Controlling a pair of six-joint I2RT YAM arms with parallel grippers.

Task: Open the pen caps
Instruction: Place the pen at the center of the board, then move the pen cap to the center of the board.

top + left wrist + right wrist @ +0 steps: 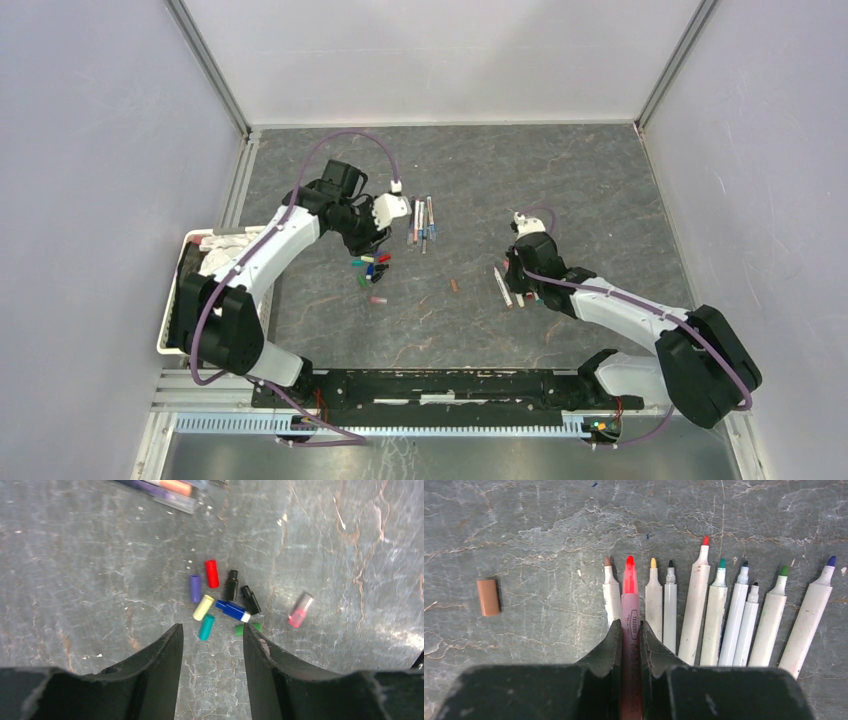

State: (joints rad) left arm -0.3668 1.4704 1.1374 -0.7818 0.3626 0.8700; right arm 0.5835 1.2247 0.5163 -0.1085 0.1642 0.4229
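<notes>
Several loose pen caps (212, 573) in red, purple, yellow, teal, blue, black and green lie clustered on the grey table. A pink-and-clear cap (300, 610) lies to their right. My left gripper (212, 630) hovers just short of the cluster, open and empty. My right gripper (630, 625) is shut on a pink pen (630, 600) whose bright pink tip shows bare. That pen sits in a row of several white pens (724, 625) with bare coloured tips. A brown cap (488, 597) lies apart to the left.
Several more pens (422, 222) lie side by side beyond the left gripper, seen also as pens (170, 490) at the top of the left wrist view. A white basket (175, 300) stands at the table's left edge. Grey walls close in the sides and back.
</notes>
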